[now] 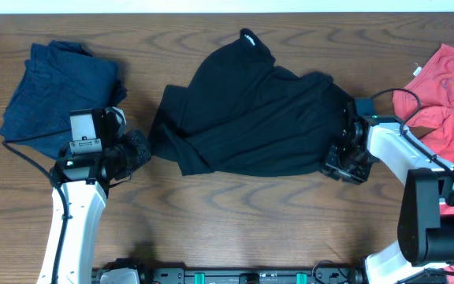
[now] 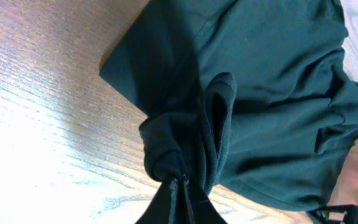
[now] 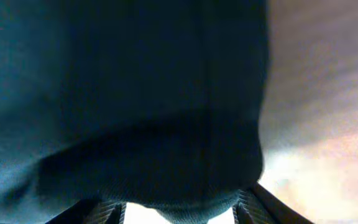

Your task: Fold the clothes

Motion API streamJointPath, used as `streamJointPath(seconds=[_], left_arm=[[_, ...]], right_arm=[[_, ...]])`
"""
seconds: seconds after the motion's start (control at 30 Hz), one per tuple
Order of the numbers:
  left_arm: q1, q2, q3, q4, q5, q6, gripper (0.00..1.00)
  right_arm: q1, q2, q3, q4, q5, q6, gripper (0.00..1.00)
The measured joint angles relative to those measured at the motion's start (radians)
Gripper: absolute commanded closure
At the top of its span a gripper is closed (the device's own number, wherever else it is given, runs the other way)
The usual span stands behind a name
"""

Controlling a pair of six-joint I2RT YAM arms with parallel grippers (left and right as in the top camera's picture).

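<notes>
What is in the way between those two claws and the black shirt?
Nothing visible. The left gripper pinches the bunched left edge of the black shirt, and cloth at its right edge sits between the fingers of the right gripper. The navy garment and coral garment lie off to the sides.

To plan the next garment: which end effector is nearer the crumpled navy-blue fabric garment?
Left. The left end effector is near the navy-blue garment, at the black shirt's left edge; the right end effector is across the shirt.
</notes>
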Motion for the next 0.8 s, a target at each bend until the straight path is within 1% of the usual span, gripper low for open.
streamJointPath(seconds=[0.1, 0.17, 0.2, 0.4, 0.63, 0.8], left_arm=[[0.000, 0.000, 0.000, 0.000, 0.000, 0.000, 0.94], [0.000, 0.000, 0.000, 0.000, 0.000, 0.000, 0.94], [0.000, 0.000, 0.000, 0.000, 0.000, 0.000, 0.94], [0.000, 0.000, 0.000, -0.001, 0.000, 0.000, 0.94], [0.000, 0.000, 0.000, -0.005, 0.000, 0.000, 0.94], [0.000, 0.000, 0.000, -0.007, 0.000, 0.000, 0.94]], right_arm=[[0.000, 0.000, 0.001, 0.015, -0.008, 0.009, 0.79], [0.000, 0.002, 0.000, 0.023, -0.018, 0.020, 0.96], [0.000, 0.003, 0.000, 0.024, -0.023, 0.015, 0.99], [0.000, 0.005, 0.002, 0.009, -0.040, 0.016, 0.99], [0.000, 0.013, 0.001, -0.077, -0.061, -0.004, 0.99], [-0.001, 0.010, -0.011, -0.146, -0.005, -0.011, 0.99]])
